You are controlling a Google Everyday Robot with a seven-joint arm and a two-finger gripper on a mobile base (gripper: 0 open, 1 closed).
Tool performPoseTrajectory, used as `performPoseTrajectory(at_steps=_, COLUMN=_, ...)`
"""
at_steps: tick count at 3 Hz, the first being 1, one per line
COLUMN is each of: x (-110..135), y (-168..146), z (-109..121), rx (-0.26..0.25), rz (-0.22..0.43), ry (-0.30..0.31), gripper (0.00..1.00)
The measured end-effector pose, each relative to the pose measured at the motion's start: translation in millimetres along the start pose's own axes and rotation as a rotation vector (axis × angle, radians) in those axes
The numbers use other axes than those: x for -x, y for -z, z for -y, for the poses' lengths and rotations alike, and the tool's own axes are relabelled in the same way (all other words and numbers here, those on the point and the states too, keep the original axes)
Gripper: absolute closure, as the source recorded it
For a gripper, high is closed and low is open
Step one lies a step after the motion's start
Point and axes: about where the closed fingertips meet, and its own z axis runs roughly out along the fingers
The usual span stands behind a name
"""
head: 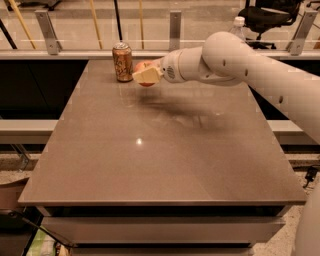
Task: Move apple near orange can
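Observation:
The orange can stands upright near the far left edge of the brown table. My gripper reaches in from the right and is shut on the apple, a red-pink fruit mostly hidden behind the pale fingers. The apple hangs just right of the can, close to it and low over the table top. I cannot tell whether it touches the surface.
A clear plastic water bottle stands at the far right, mostly behind my arm. A glass railing with metal posts runs behind the table. An office chair stands beyond it.

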Motion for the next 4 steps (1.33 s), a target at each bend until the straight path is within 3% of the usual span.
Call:
performPoseTrajectory(at_steps=2, x=-24.4, y=-36.3, z=-3.5, rx=-0.003, rz=-0.022, ry=0.01, gripper=1.0)
performPoseTrajectory(at_steps=3, x=-27.4, y=-40.2, z=-2.0, rx=-0.003, rz=-0.024, ry=0.009, gripper=1.0)
performPoseTrajectory(at_steps=4, x=-27.5, y=-42.2, z=-3.9, rx=0.001, rz=-0.024, ry=0.009, gripper=0.83)
